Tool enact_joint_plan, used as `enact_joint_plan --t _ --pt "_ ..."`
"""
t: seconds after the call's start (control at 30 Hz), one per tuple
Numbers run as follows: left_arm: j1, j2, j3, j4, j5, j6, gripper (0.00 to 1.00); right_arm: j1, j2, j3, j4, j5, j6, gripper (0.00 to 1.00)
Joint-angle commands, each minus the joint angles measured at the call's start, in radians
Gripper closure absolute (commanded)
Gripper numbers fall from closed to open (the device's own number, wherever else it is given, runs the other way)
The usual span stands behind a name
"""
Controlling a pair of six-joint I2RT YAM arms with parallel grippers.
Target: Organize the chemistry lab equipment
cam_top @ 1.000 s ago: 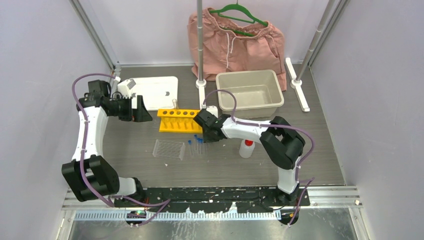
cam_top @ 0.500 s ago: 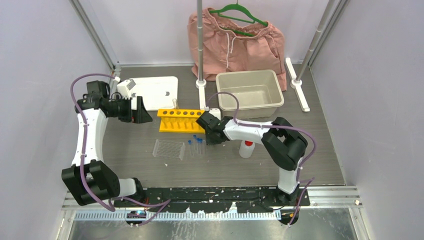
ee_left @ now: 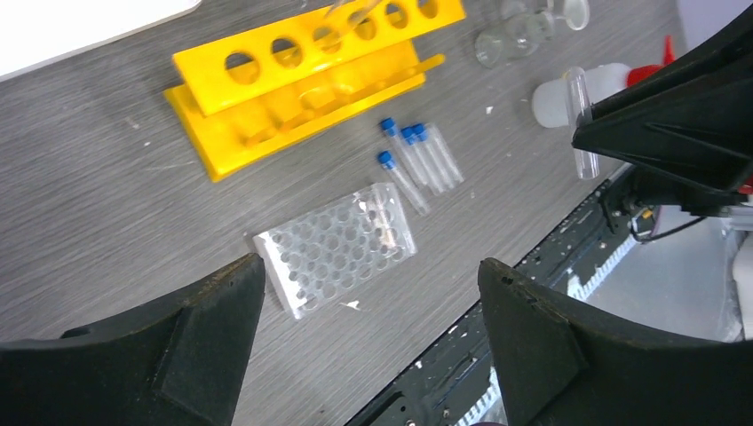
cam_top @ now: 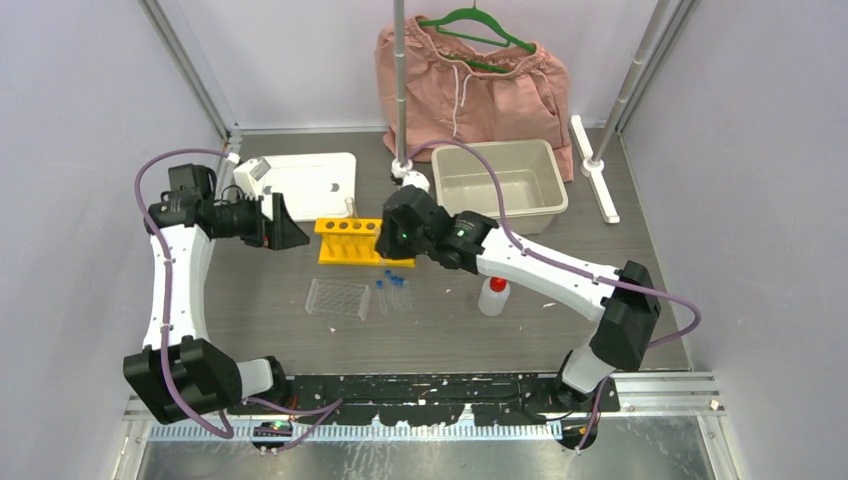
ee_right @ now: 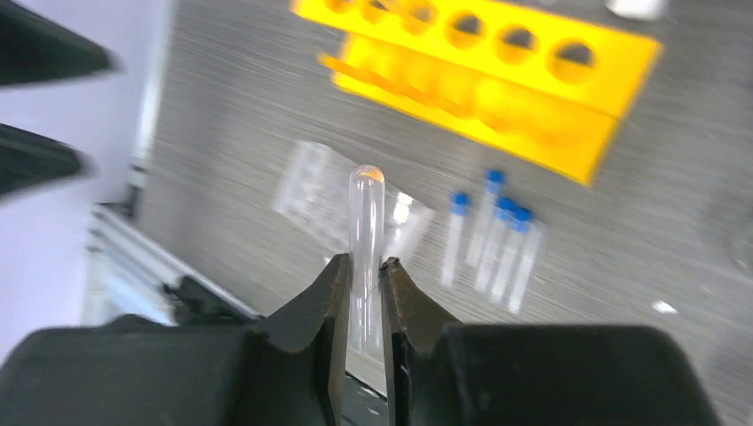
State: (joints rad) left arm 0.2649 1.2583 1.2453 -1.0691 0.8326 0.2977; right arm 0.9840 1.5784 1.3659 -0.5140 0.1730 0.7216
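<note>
One clear tube point(ee_right: 366, 217) juts rounded-end-first from the clamped right claw point(ee_right: 366, 264); left claw point(ee_left: 368, 264) gapes.

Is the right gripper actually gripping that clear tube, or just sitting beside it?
Touching. The right wrist view shows the right gripper shut on the clear tube, with both fingers pressed against its sides.
</note>
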Motion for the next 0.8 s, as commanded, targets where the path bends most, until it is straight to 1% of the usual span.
enact_joint_plan --t 0.0,0.13,0.27,0.4,0.5,0.67,0.77 --pt "0.008 -0.069 0.055 -0.037 0.167 0.012 0.11 0.039 0.075 0.193 0.103 -0.004 0.054 0.99" --pt "0.007 -0.099 0.063 -0.059 0.255 0.009 0.15 0.062 0.164 0.308 0.164 -0.012 0.105 0.99" --pt "0.007 -0.115 0.048 -0.031 0.311 -0.033 0.24 0.095 0.218 0.386 0.233 0.000 0.112 0.99" --pt "0.008 -0.113 0.036 -0.023 0.333 -0.043 0.36 0.105 0.235 0.400 0.291 -0.012 0.144 0.99" --pt "0.007 -0.107 0.019 -0.019 0.340 -0.040 0.41 0.107 0.241 0.400 0.324 -0.022 0.161 0.99" --pt "0.008 -0.098 -0.003 -0.015 0.346 -0.041 0.50 0.111 0.246 0.397 0.364 -0.029 0.177 0.99" --pt "0.007 -0.094 -0.005 -0.017 0.348 -0.043 0.52 0.114 0.251 0.402 0.370 -0.027 0.179 0.99"
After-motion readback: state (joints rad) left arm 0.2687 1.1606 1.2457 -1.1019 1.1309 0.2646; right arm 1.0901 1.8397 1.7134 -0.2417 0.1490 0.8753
